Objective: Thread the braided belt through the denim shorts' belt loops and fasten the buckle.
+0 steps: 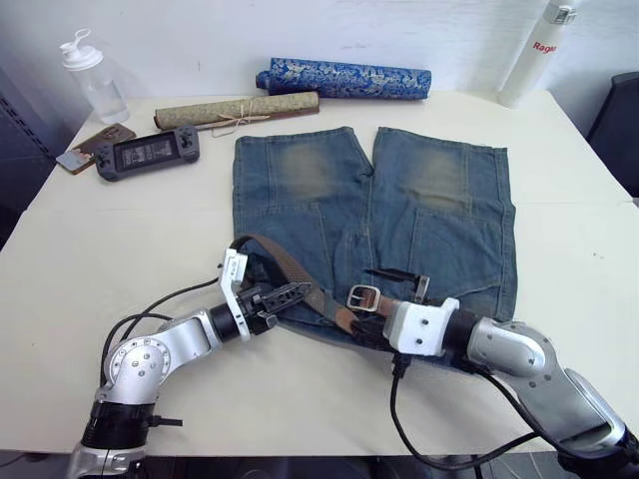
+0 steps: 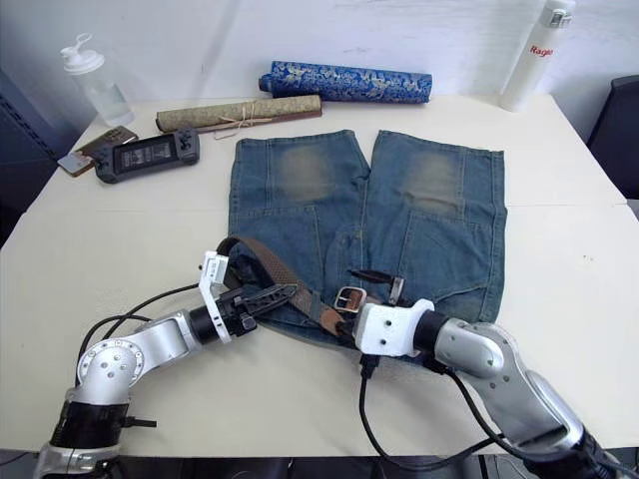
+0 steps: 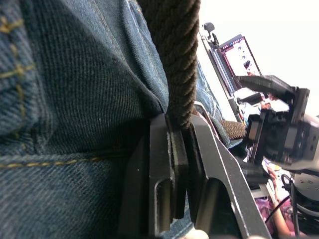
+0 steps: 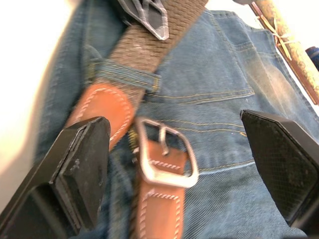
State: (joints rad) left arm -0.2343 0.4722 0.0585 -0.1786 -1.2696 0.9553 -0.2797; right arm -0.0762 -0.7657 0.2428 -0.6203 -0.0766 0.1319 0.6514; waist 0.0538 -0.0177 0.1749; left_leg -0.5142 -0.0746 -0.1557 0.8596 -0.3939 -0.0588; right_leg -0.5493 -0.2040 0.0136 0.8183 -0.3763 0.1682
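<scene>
Braided belt [image 1: 290,261] is lying along the waistband of the denim shorts [image 1: 399,215], which are spread flat on the bench [image 1: 90,249] with the legs pointing away from us. We are pinching the woven strap with the left gripper [image 1: 290,294]; the left wrist view shows its jaws pressed tight on the braid just beside the denim. The right gripper [image 4: 174,164] is hovering with its jaws spread wide, one to each side of the silver buckle [image 4: 164,154].

In the right wrist view the strap is already passing under one of the belt loops [image 4: 127,74], and the tan leather tip [image 4: 102,109] is lying just beside the buckle, not yet through its frame. So we are judging that the threading is mostly done at this end and the fastening is the step in hand.

To do it well, we are needing to keep the left hold firm so the strap does not slide back out of the loop, while lowering the right jaws squarely over the buckle frame rather than the leather behind it. The tip should be fed flat, not twisted. Catching denim along with the buckle is the risk worth watching.
</scene>
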